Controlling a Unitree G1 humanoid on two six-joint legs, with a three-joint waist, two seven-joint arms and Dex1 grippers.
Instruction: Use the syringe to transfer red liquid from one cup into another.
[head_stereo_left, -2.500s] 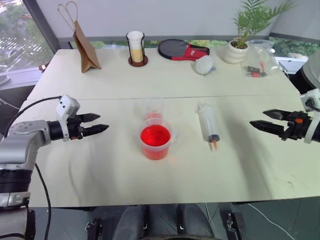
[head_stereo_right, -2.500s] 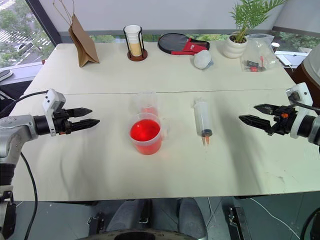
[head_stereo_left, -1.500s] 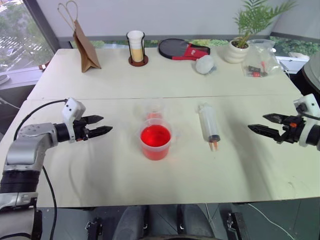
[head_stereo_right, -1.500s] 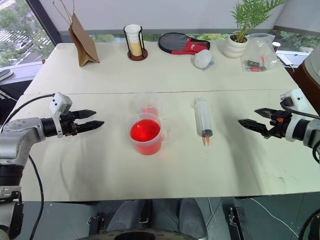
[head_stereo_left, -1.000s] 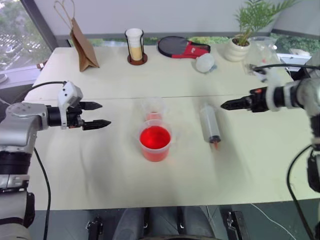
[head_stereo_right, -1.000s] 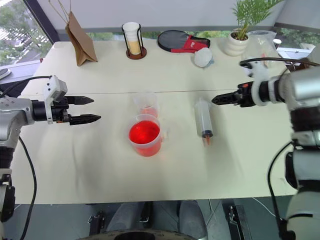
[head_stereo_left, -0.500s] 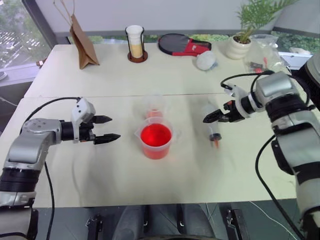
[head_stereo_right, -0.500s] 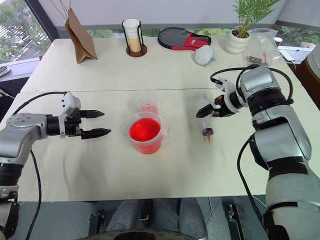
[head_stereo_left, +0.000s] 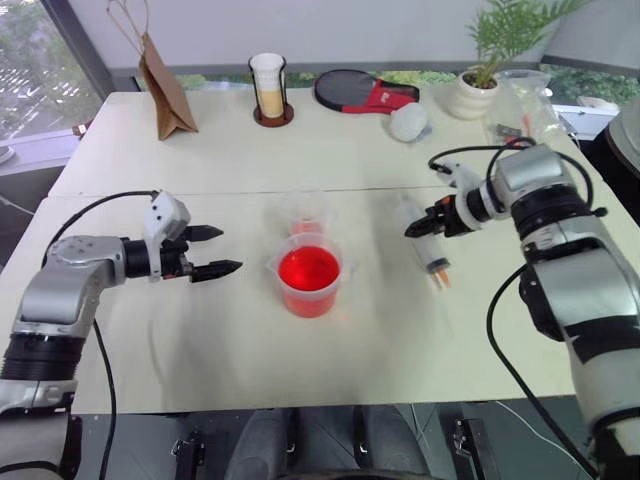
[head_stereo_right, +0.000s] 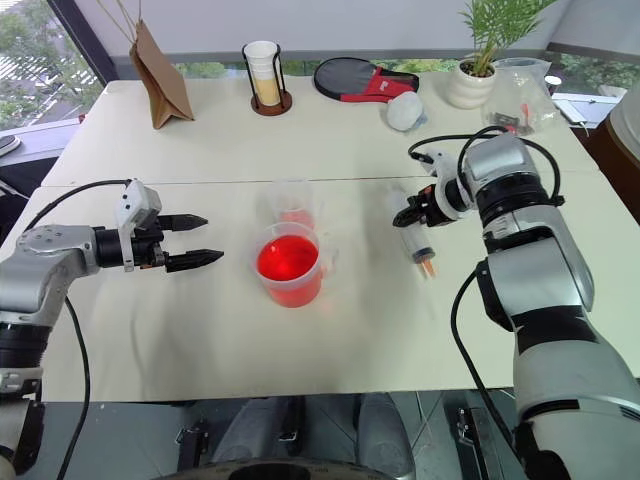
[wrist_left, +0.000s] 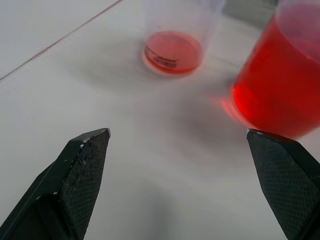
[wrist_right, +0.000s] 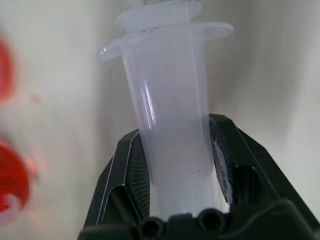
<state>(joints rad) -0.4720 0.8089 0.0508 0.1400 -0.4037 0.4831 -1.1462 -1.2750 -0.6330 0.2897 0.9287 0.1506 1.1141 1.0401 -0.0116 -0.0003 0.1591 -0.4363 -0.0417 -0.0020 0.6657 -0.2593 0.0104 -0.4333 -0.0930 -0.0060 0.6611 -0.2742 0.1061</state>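
The syringe (head_stereo_left: 428, 246) lies right of the cups, its orange tip toward the table's front edge. My right gripper (head_stereo_left: 415, 228) is shut on its clear barrel (wrist_right: 170, 125), a black finger (wrist_right: 131, 170) pressed on each side. I cannot tell whether the syringe has left the table. The handled beaker (head_stereo_left: 308, 280) at centre holds the red liquid (head_stereo_right: 288, 258). Just behind it stands the smaller clear cup (head_stereo_left: 307, 217) with a little red liquid at its bottom (wrist_left: 173, 51). My left gripper (head_stereo_left: 222, 252) hovers open left of the beaker, pointing at it, with nothing between its fingers.
Along the table's far edge stand a brown paper bag (head_stereo_left: 165, 85), a white cup in a dark holder (head_stereo_left: 270, 95), a paddle (head_stereo_left: 365, 97), a white lump (head_stereo_left: 407, 122), a potted plant (head_stereo_left: 470, 100) and a clear plastic bag (head_stereo_left: 520, 115). A seam crosses the table (head_stereo_left: 200, 195) behind the cups.
My right gripper has swung in from the right, come down on the syringe and shut on its barrel; the syringe has turned slightly. The left gripper has stayed open in about the same place.
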